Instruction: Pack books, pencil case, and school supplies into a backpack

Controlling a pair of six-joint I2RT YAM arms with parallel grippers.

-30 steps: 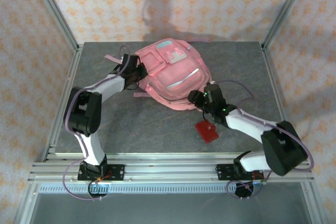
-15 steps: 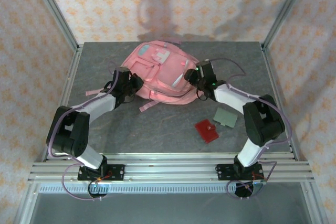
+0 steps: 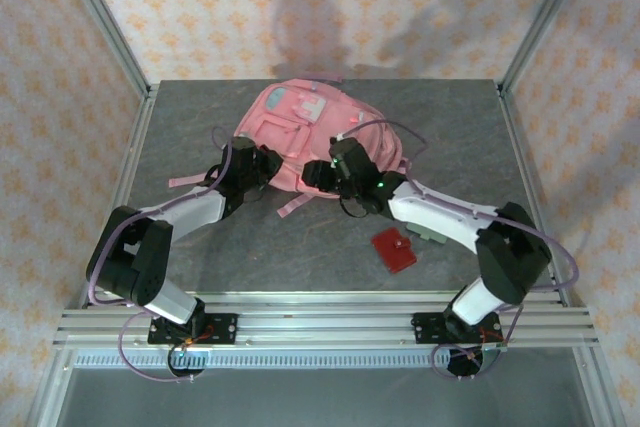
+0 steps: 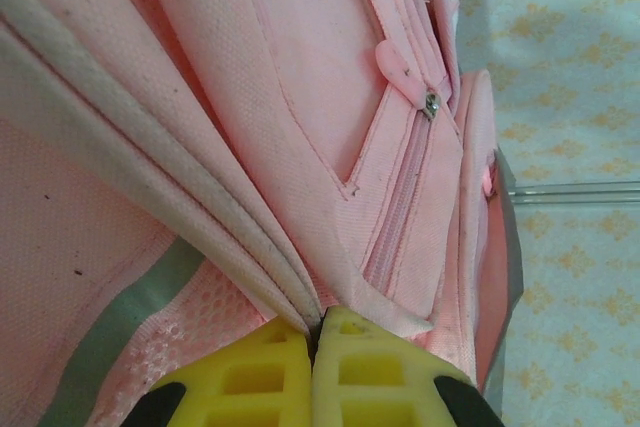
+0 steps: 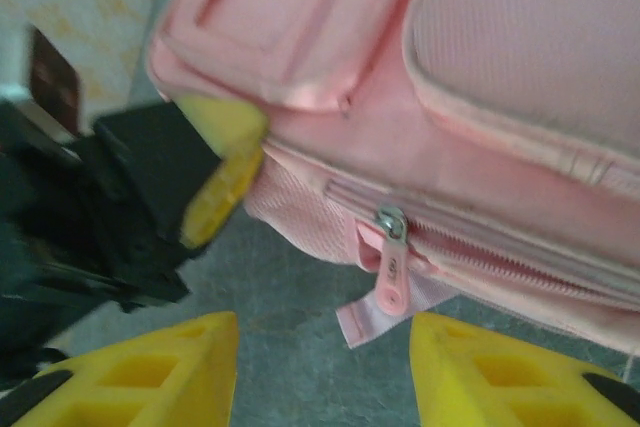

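Backpack [image 3: 300, 122], pink, lies flat toward 12 o'clock of the table [image 3: 260, 257]. Left gripper [image 4: 315, 332], at its 8 o'clock, is clamped on a fabric fold. Right gripper [image 5: 325, 337], at 6 o'clock, stands half-spread before the zipper pull [image 5: 390, 282], holding nothing. Red pad [image 3: 394, 250] and grey-green card [image 3: 430, 235], at 4 o'clock, await packing; the zipper looks closed. No writing is legible.
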